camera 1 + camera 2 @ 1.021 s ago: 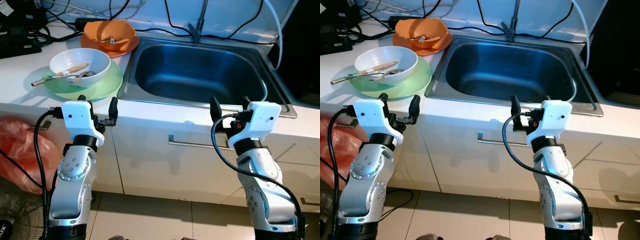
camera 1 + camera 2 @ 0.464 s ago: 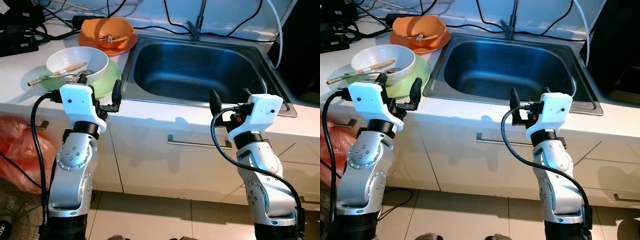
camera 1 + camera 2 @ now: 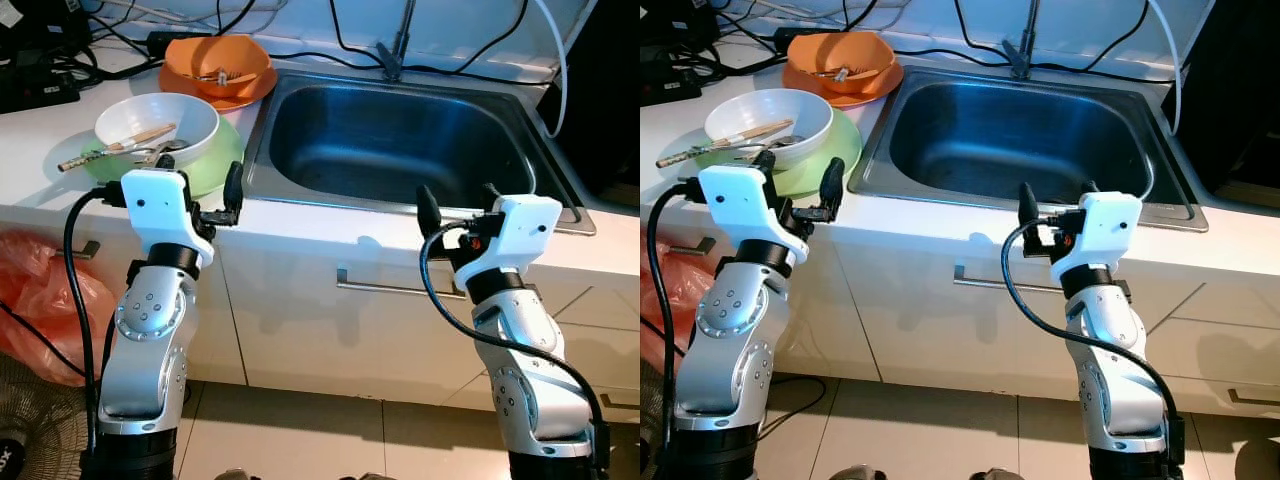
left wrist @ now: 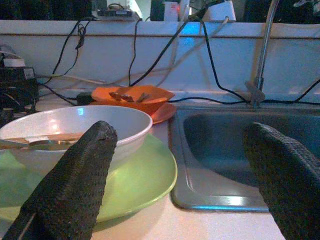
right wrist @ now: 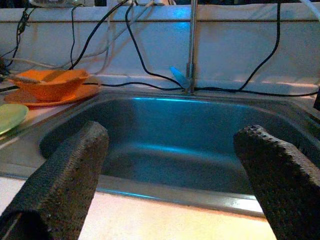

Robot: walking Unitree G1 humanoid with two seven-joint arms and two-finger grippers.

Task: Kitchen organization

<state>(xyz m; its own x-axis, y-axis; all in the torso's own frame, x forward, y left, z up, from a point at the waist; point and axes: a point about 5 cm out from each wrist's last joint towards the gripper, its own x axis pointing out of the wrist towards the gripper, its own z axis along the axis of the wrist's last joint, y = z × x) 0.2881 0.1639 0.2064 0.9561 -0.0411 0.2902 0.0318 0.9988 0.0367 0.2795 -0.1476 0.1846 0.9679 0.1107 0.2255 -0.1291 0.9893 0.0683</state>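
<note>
Both claws are hanging spread and empty at the table edge; my left claw (image 3: 200, 205), raised over the last second, is nearing the white bowl (image 3: 157, 128), while my right claw (image 3: 455, 208) is facing the sink (image 3: 400, 140). I am judging a bowl pickup is coming.

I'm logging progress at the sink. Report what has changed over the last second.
The left gripper has risen a little beside the green plate, open and empty. The right gripper still hovers open at the sink's front rim. The white bowl, chopsticks and orange bowl lie untouched.
</note>
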